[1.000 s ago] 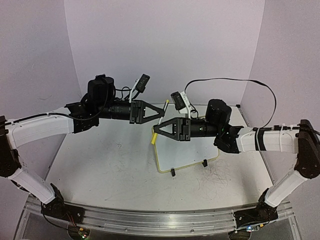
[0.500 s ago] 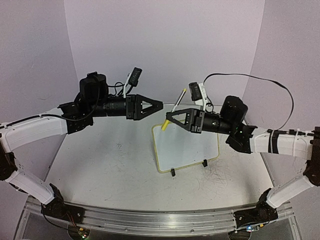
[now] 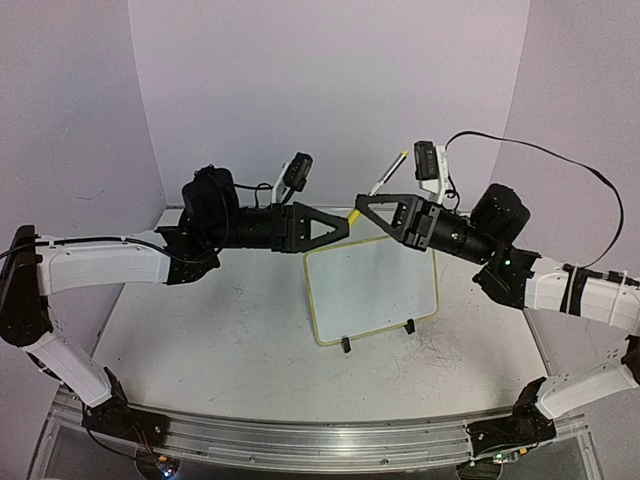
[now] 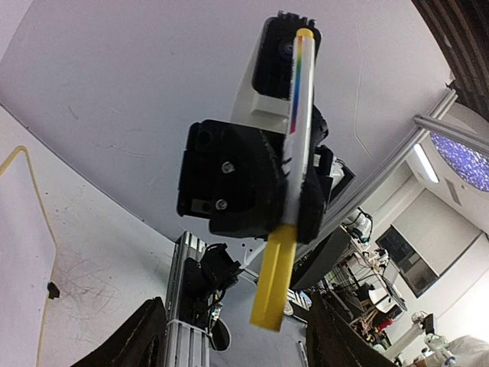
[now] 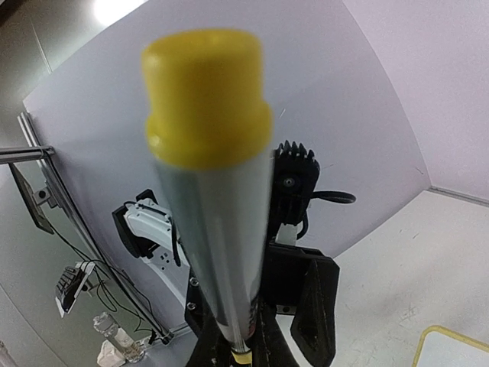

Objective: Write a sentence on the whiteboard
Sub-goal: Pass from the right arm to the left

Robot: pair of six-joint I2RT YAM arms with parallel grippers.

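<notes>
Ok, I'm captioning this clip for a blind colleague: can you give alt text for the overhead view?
The right gripper holds a yellow-capped marker cap-first toward the left gripper, both raised in mid-air above the far left corner of a small whiteboard. The board lies on a scuffed white table and looks blank.

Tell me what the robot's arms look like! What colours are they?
Both arms have smooth white shells, the left arm and the right arm, with chunky black round joints. Each ends in a black pointy triangle: the left gripper and right gripper. A thin black cable loops above the right arm.
</notes>
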